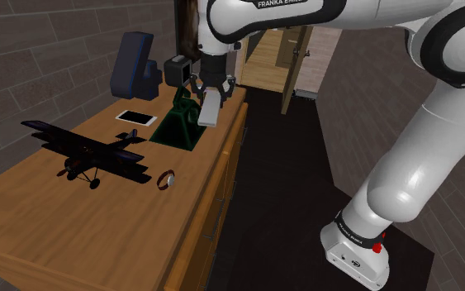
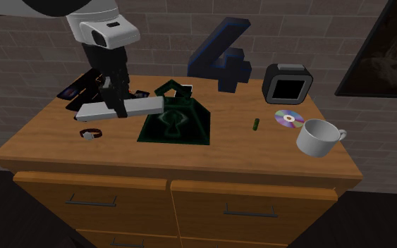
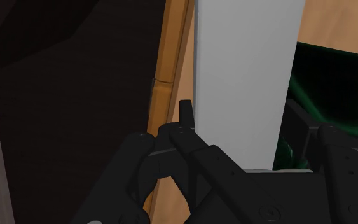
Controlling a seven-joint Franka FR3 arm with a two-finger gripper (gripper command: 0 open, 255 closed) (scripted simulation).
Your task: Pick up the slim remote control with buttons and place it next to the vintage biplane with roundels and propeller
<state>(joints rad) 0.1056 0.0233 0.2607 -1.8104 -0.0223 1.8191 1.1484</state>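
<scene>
Well, the all-black gripper (image 2: 116,106) clasps a slim, flat, plain pale-grey bar of a remote (image 2: 144,106) around its middle, above the wooden cabinet top (image 2: 190,158).

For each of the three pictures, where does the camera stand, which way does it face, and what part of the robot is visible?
Shoulder view: beside the robot's base, looking along the wooden cabinet; white arm and gripper show.
Second exterior view: before the drawers, facing the brick wall; gripper shows.
Wrist view: on the hand, looking down; black fingers show.
Shared: all show the clasped grey remote.
</scene>
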